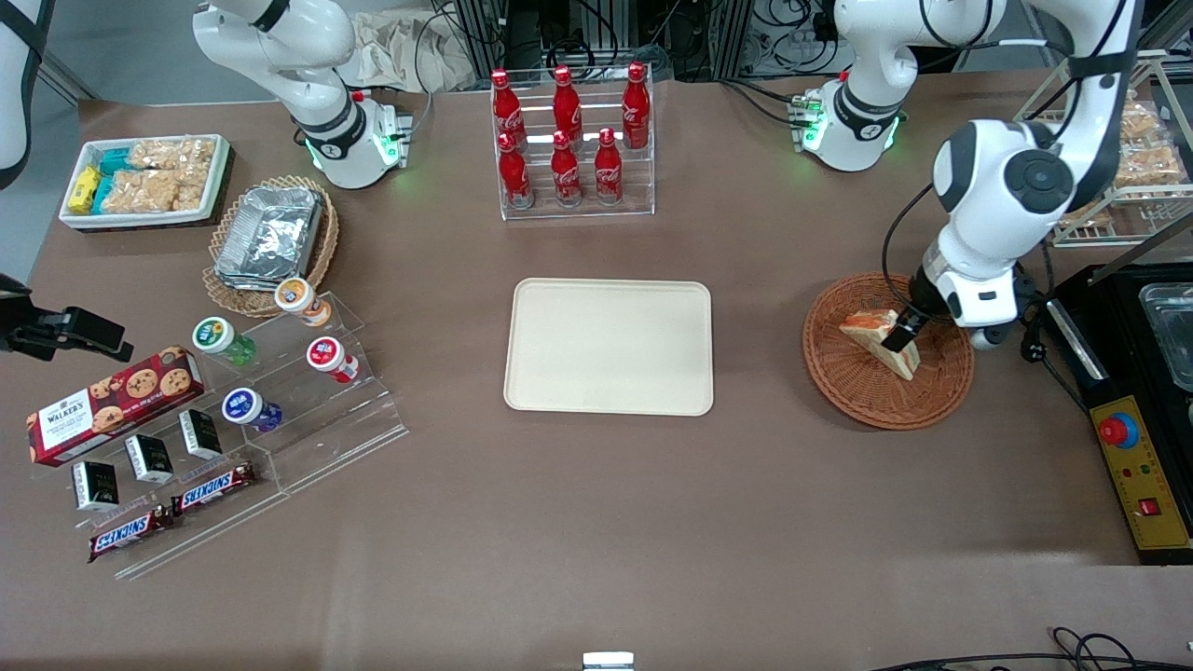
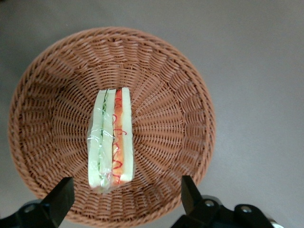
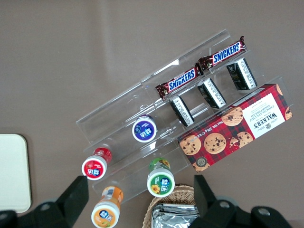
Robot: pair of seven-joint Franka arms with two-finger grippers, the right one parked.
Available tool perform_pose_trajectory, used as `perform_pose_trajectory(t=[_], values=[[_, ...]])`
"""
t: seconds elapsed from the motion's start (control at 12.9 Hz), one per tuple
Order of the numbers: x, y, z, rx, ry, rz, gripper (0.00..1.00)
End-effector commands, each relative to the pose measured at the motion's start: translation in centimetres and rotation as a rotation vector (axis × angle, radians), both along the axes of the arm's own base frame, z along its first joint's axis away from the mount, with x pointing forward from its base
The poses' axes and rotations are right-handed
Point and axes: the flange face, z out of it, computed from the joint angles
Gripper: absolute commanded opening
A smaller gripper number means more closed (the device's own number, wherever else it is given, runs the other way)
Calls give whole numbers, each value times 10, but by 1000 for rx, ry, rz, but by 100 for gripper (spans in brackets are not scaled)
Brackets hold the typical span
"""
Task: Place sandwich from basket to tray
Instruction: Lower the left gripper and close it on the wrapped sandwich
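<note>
The sandwich (image 1: pixel 869 332), a wrapped white-bread wedge with orange-red and green layers, lies in the round reddish-brown basket (image 1: pixel 867 391) toward the working arm's end of the table. My left gripper (image 1: pixel 908 328) hangs open just above the basket, over the sandwich. In the left wrist view the sandwich (image 2: pixel 111 137) lies on its side in the middle of the basket (image 2: pixel 180 95). The gripper (image 2: pixel 126 187) stands wide apart there, its two fingertips (image 2: pixel 64 185) touching nothing. The cream tray (image 1: pixel 610 347) lies bare at the table's middle, beside the basket.
A rack of red cola bottles (image 1: pixel 570 140) stands farther from the front camera than the tray. A black control box with a red button (image 1: pixel 1132 447) sits beside the basket. An acrylic stand with snacks (image 1: pixel 233 410), a tan basket of foil containers (image 1: pixel 270 242) and a white bin (image 1: pixel 144 182) lie toward the parked arm's end.
</note>
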Motion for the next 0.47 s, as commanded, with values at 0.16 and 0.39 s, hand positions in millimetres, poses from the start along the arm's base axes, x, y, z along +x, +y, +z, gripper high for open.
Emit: perform_pose_trajectory(t=[0.16, 0.39], values=[[-18, 6, -68, -3, -31, 12, 100], [-21, 20, -99, 15, -40, 1, 100]])
